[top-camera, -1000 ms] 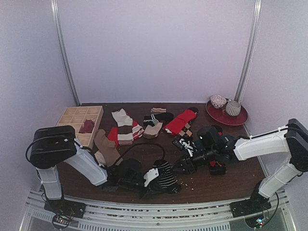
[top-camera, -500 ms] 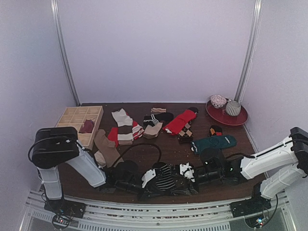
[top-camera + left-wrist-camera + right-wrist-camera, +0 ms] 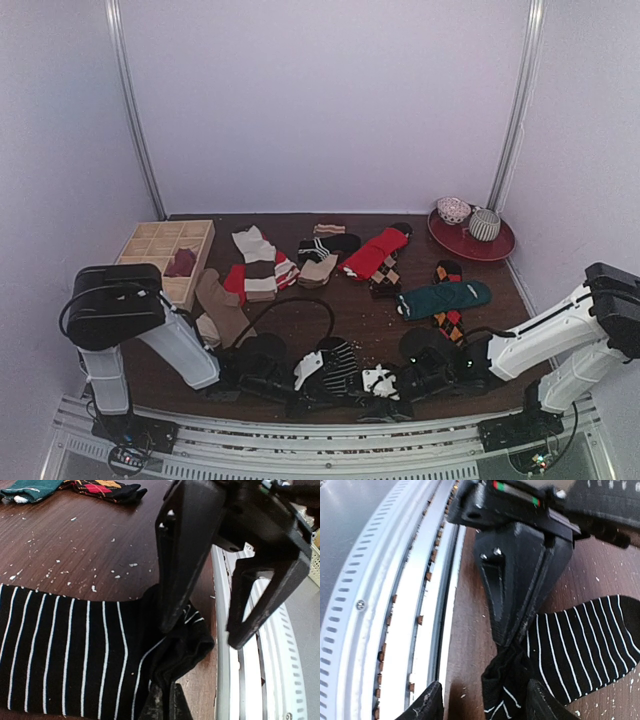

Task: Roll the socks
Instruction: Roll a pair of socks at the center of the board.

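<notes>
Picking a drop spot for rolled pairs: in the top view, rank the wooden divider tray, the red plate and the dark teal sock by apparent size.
1. wooden divider tray: clearly largest.
2/3. red plate and dark teal sock: about alike. The sock is slightly longer but thinner, so they are not ranked.

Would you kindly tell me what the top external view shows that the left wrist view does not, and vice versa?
Only the top view shows the wooden tray, the red plate and the far socks. Only the left wrist view shows the right gripper open, astride the end of the striped sock. Both show that sock, the teal sock and the table.
</notes>
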You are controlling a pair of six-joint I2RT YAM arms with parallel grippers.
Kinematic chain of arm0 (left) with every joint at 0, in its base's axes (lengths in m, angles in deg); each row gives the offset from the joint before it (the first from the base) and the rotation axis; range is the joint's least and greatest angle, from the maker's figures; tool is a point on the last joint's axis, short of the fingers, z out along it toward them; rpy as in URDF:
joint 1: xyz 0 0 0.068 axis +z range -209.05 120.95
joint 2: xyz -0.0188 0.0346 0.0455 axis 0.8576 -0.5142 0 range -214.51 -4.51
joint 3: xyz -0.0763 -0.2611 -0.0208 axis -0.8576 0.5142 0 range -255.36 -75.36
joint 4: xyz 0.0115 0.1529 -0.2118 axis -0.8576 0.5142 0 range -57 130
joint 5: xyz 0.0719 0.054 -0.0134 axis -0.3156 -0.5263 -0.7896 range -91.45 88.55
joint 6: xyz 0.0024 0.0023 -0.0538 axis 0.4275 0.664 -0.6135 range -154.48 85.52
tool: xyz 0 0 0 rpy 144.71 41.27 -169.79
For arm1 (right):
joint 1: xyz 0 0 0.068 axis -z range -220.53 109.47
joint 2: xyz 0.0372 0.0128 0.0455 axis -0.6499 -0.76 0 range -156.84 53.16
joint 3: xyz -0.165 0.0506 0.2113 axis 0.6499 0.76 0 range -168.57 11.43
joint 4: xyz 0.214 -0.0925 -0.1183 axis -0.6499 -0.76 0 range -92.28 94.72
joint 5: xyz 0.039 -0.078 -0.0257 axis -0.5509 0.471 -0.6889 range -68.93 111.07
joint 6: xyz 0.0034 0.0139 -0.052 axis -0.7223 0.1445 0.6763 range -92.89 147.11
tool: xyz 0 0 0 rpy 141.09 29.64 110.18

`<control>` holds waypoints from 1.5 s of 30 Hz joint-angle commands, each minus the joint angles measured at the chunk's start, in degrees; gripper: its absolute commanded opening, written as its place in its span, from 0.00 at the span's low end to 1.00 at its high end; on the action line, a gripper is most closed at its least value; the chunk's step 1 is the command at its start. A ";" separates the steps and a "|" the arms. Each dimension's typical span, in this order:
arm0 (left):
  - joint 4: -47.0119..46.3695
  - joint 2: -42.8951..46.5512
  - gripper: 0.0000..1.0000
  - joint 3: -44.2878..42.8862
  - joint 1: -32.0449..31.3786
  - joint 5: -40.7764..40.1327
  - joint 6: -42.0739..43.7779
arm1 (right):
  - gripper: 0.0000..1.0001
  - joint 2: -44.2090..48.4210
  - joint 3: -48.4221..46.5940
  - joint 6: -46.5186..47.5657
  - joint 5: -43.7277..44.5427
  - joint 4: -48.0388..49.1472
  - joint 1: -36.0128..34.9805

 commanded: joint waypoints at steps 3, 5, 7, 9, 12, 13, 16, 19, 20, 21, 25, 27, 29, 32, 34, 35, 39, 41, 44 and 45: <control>16.90 -4.07 0.00 3.14 -0.04 -0.23 -0.40 | 0.49 -3.22 -2.78 0.14 7.59 -0.89 -0.44; 16.92 -4.11 0.00 3.16 -0.04 0.01 -0.18 | 0.45 -3.17 -2.68 -0.07 8.69 -0.03 -0.42; 16.92 -4.03 0.00 3.31 -0.04 0.17 0.08 | 0.37 -3.12 -2.97 -0.42 10.02 -1.08 -0.48; 17.01 -3.92 0.00 3.43 -0.04 -0.30 0.36 | 0.29 -3.21 -3.94 -1.50 10.86 -3.58 -0.47; 17.12 -2.71 0.00 3.79 0.04 -2.05 1.22 | 0.18 -3.58 -5.29 -4.62 10.06 -7.47 -0.49; 17.03 -1.99 0.00 4.02 0.02 -2.59 1.60 | 0.16 -3.78 -5.56 -5.75 9.79 -8.28 -0.48; 18.18 0.65 0.07 3.84 0.13 -5.62 3.18 | 0.13 -4.75 -6.40 -9.38 7.53 -9.91 -0.13; 20.15 3.77 0.22 3.28 0.13 -9.80 5.13 | 0.13 -7.45 -9.23 -13.64 0.88 -12.59 1.00; 20.45 5.13 0.28 3.50 0.13 -11.64 5.40 | 0.13 -8.96 -10.80 -14.84 -1.29 -14.29 1.67; 20.33 6.67 0.32 3.88 0.13 -13.49 5.81 | 0.13 -10.58 -12.43 -16.13 -2.81 -17.45 2.37; 18.20 15.27 0.45 7.35 0.13 -22.01 6.26 | 0.13 -17.41 -19.79 -18.82 -6.79 -28.63 2.95; 16.35 18.95 0.48 9.43 0.13 -23.93 6.77 | 0.13 -19.12 -22.01 -20.03 -8.67 -31.25 3.33; 15.12 21.47 0.49 11.00 0.07 -24.71 7.34 | 0.13 -20.11 -23.91 -20.61 -10.17 -33.16 4.07; 13.10 23.07 0.50 12.73 -0.17 -23.95 7.97 | 0.13 -20.64 -25.73 -21.63 -12.85 -34.11 5.86; 11.42 23.38 0.51 13.71 -0.95 -23.59 8.72 | 0.13 -21.16 -26.18 -23.63 -17.76 -32.95 7.88; 9.32 23.85 0.54 14.50 -1.51 -23.18 9.27 | 0.13 -21.91 -26.60 -25.10 -20.54 -32.25 9.18; 4.09 26.67 0.57 16.36 -3.94 -22.90 13.44 | 0.12 -26.20 -28.80 -28.22 -26.79 -32.66 11.97; 3.71 26.93 0.57 15.25 -4.63 -22.42 16.27 | 0.12 -28.85 -30.29 -28.30 -26.94 -35.28 12.49; 2.07 24.24 0.57 12.26 -5.40 -21.53 21.00 | 0.12 -32.16 -32.39 -28.47 -27.50 -38.29 13.01; 1.64 22.84 0.57 11.12 -5.40 -21.31 22.17 | 0.11 -32.80 -32.56 -29.30 -27.33 -38.65 13.26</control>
